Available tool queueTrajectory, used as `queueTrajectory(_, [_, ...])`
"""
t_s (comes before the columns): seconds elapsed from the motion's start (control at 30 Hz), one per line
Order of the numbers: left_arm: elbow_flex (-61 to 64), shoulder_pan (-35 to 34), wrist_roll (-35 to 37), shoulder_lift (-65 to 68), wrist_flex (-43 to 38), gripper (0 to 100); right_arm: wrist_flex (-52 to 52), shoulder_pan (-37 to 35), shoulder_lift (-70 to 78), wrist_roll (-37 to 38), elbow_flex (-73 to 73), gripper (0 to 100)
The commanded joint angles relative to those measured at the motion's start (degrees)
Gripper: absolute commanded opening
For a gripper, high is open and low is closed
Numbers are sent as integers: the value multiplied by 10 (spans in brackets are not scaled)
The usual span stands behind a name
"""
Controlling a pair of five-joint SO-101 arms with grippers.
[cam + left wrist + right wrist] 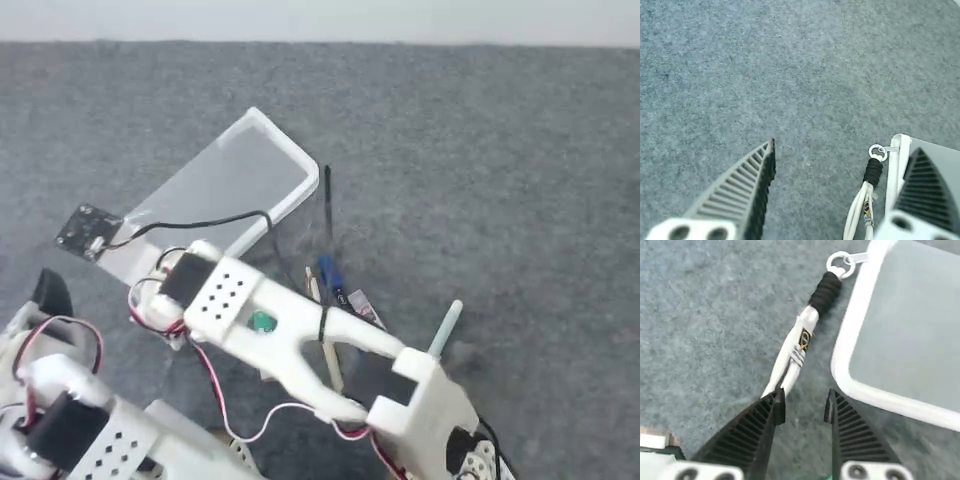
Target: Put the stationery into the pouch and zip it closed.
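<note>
Grey surface [500, 150] bore the pouch [235, 180] lying flat, with the stationery [330, 282] just beside it, still outside. Empty, the left hand [844, 146] stood spread wide; the right hand [804, 400], released, sat at the zip cord [810, 325]. Unzipping seemed in hand; next, clench that cord squarely.

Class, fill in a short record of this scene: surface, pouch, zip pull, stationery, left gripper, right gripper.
surface: grey carpet
pouch: translucent, white-edged, lying flat
zip pull: ring with cord, lying beside the pouch's corner
stationery: pens on the carpet beside the pouch, not inside
left gripper: open wide, at the pouch's corner
right gripper: open narrowly, at the cord's end
</note>
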Motion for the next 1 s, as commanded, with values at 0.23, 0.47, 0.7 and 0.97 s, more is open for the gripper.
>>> queueTrajectory(0.23, [1,-3,7,-4,1,385,-47,-25,62,-6,-44,134])
queueTrajectory(0.47, [1,-3,7,-4,1,385,-48,-24,93,-2,-44,76])
queueTrajectory(0.7, [7,-3,7,-4,1,385,-52,-3,92,0,-44,6])
queueTrajectory(0.97, [7,0,7,-4,-2,385,56,44,4,0,-46,6])
